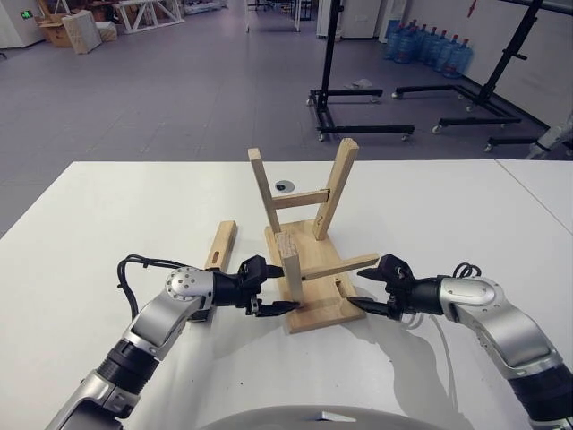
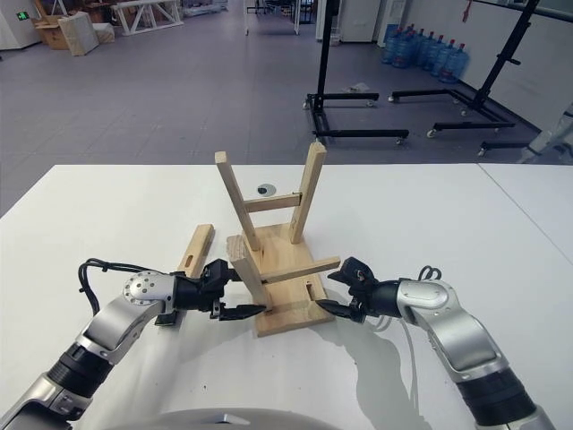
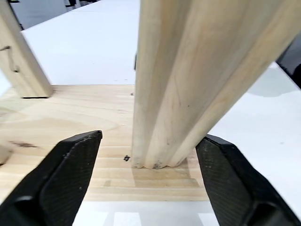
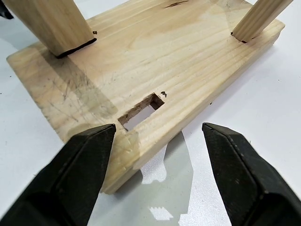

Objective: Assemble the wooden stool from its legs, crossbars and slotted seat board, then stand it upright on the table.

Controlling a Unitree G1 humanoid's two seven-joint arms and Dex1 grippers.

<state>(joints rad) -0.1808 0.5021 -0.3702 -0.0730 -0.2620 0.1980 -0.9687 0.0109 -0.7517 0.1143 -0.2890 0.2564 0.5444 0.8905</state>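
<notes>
Nearest, the left black two-finger gripper (image 1: 273, 288) stands spread around the base of the near pale wooden leg (image 1: 290, 264), pads just clear on either side, likely to steady it in its socket. Opposite, the right black gripper (image 1: 369, 285), also spread, straddles the near right corner of the flat pale wooden seat board (image 1: 318, 312), beside an empty rectangular slot (image 4: 141, 109). That board lies underside-up on the white table (image 1: 107, 215), so legs drop in from above. One crossbar (image 1: 338, 265) juts from the near leg, its end free. Two far legs (image 1: 264, 190) stand linked behind, and one loose leg (image 1: 220, 245) lies left.
</notes>
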